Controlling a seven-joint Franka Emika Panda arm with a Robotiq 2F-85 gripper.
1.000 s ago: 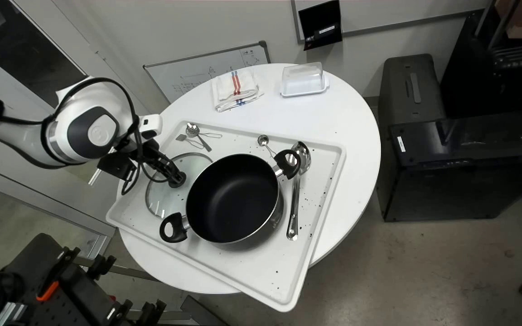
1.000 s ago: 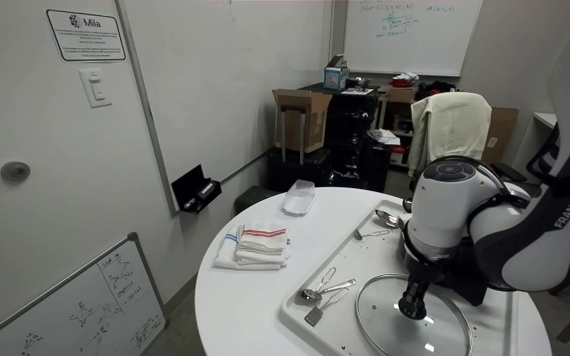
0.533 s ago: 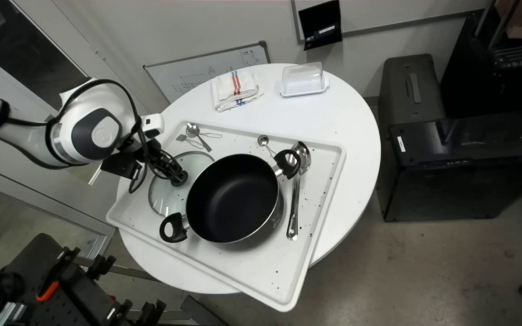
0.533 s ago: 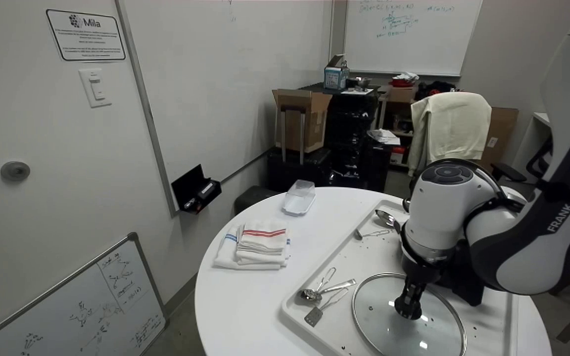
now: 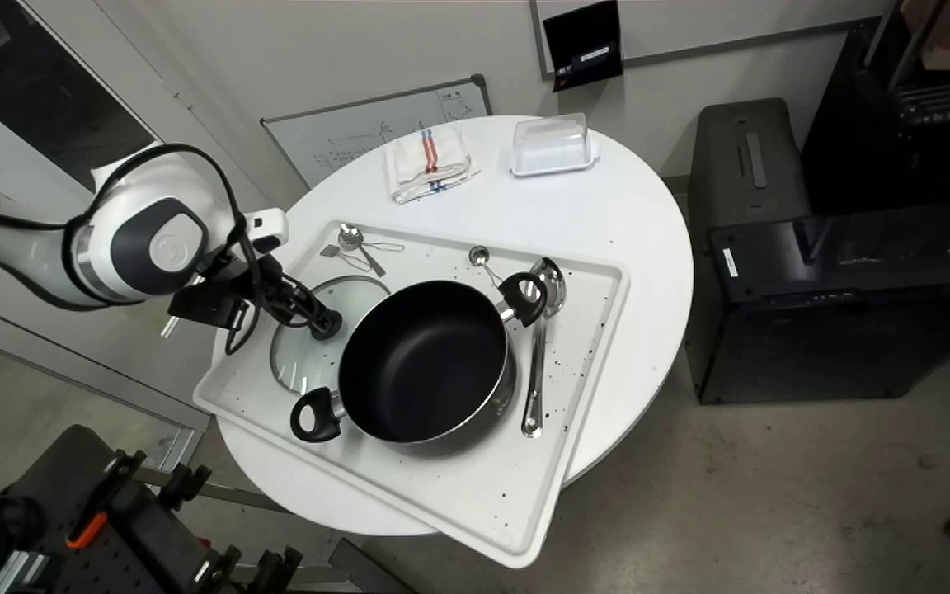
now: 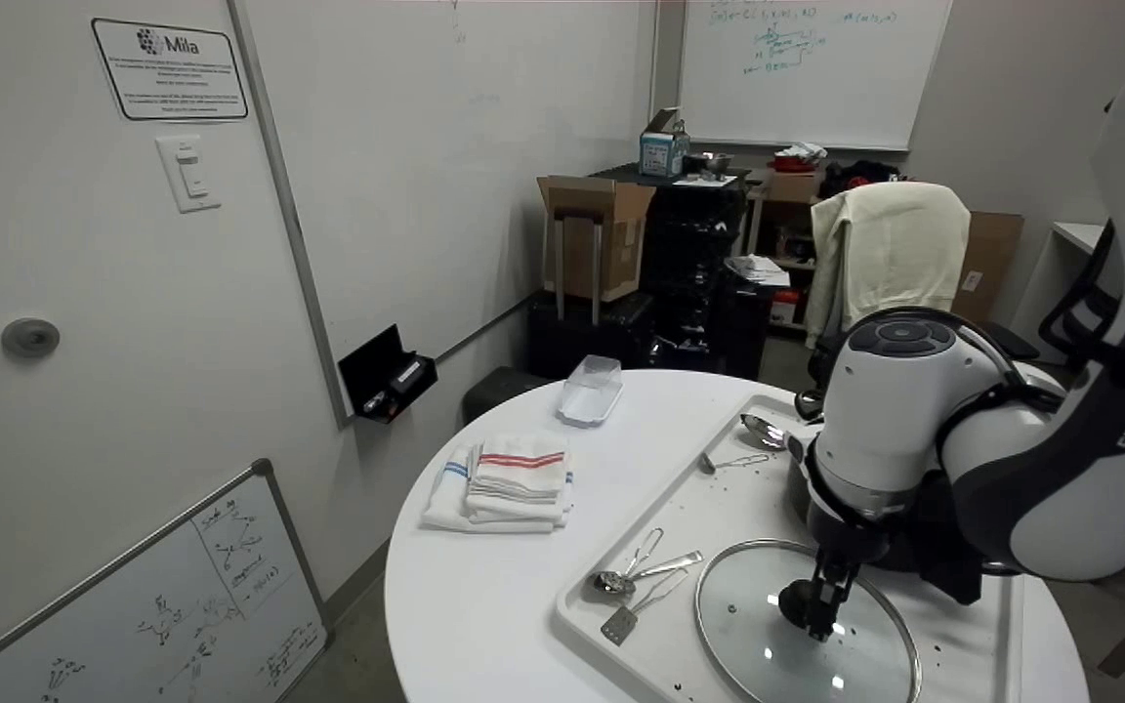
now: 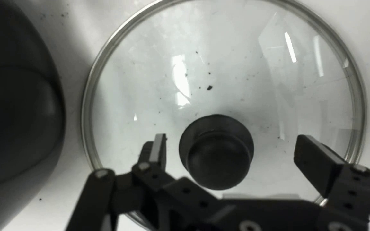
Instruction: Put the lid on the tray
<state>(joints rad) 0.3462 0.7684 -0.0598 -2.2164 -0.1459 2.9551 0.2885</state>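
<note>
The lid, clear glass with a metal rim, lies flat on the white tray, close beside the black pan. Its dark knob stands between the fingers of my gripper, which is open. Gaps show on both sides of the knob in the wrist view, and the left finger is the nearer one. In an exterior view the lid rests near the tray's corner, with my gripper low over its middle.
The black pan stands on the tray, next to the lid. A long metal spoon and several small utensils lie there too. Folded towels and a clear-covered dish sit on the round table.
The lid has shifted slightly toward the pan and then stayed put. My gripper has gone from shut on the knob to open, and the arm has barely moved.
</note>
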